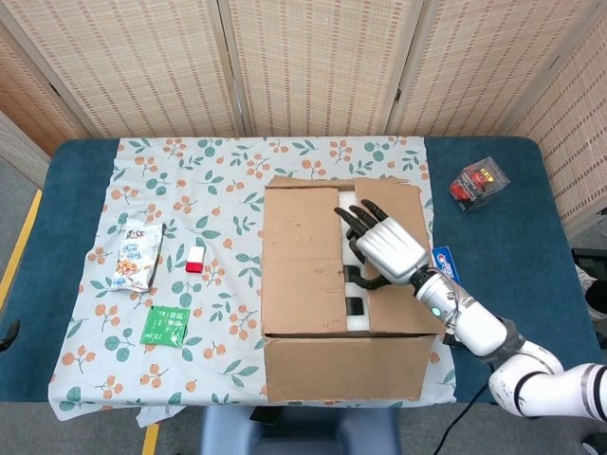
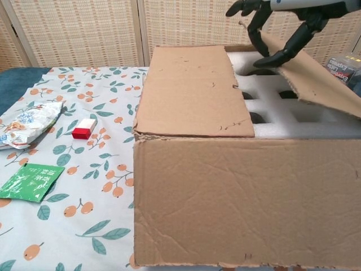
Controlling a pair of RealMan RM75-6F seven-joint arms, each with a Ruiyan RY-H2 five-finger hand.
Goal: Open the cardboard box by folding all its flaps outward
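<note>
The cardboard box (image 1: 313, 365) (image 2: 225, 192) stands at the front middle of the table. Its left flap (image 1: 299, 256) (image 2: 192, 84) lies flat and closed. My right hand (image 1: 389, 248) (image 2: 282, 25) grips the inner edge of the right flap (image 1: 391, 196) (image 2: 321, 79), thumb on top. That flap is tilted up along the centre seam. White foam (image 1: 353, 313) (image 2: 282, 113) with round holes shows in the gap. A tip of the left hand appears at the left edge of the head view.
On the floral cloth left of the box lie a snack bag (image 1: 136, 254), a small red and white box (image 1: 194, 259) and a green packet (image 1: 166, 326). A blue carton (image 1: 446, 270) sits just right of the box; a red item in clear casing (image 1: 477, 183) lies further right.
</note>
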